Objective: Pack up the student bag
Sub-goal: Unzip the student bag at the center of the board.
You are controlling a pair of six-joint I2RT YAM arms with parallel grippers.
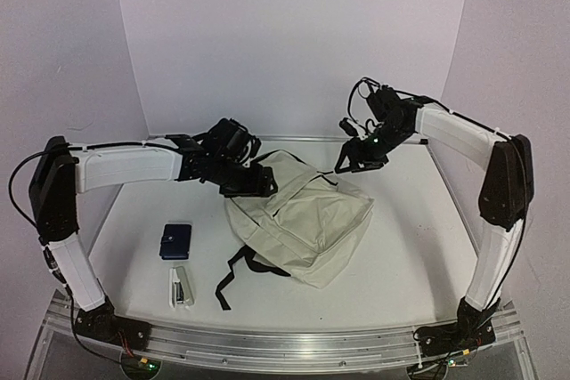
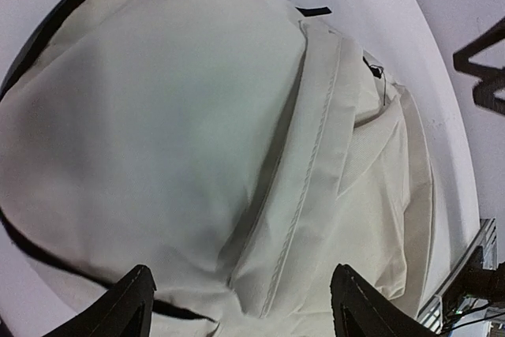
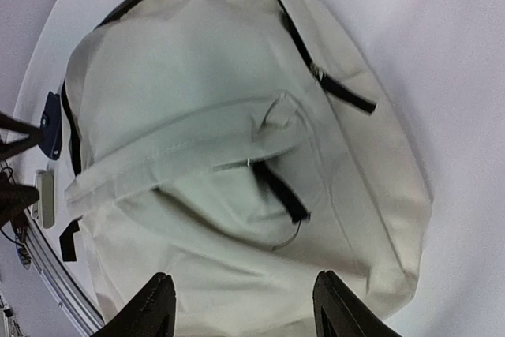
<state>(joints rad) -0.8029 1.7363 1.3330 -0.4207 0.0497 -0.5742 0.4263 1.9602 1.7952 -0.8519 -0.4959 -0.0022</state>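
Looking down from the top camera, we see the student bag (image 1: 298,220) lying flat near the middle of the white worktop (image 1: 410,255), between the two arms and a little toward the far side. The left end effector (image 1: 254,186) sits over the bag's far-left corner and the right end effector (image 1: 352,159) over its far-right edge. We cannot tell whether either one touches the fabric. Both are spread open with nothing between the fingers. In the left wrist view the left end effector (image 2: 241,270) frames cream cloth and a stitched seam, and in the right wrist view the right end effector (image 3: 243,278) frames the bag's front with its black zipper lines. The bag lies askew like a diamond, one corner toward the back wall and one toward the arm bases, and its long axis seems to run from far-left to near-right, though the slack fabric leaves that unclear. Black straps (image 1: 233,275) trail from its near-left edge toward the bases. Left of the bag, apart from it, lie a blue wallet (image 1: 175,241) and — nearer the bases — a pale stapler (image 1: 182,287).
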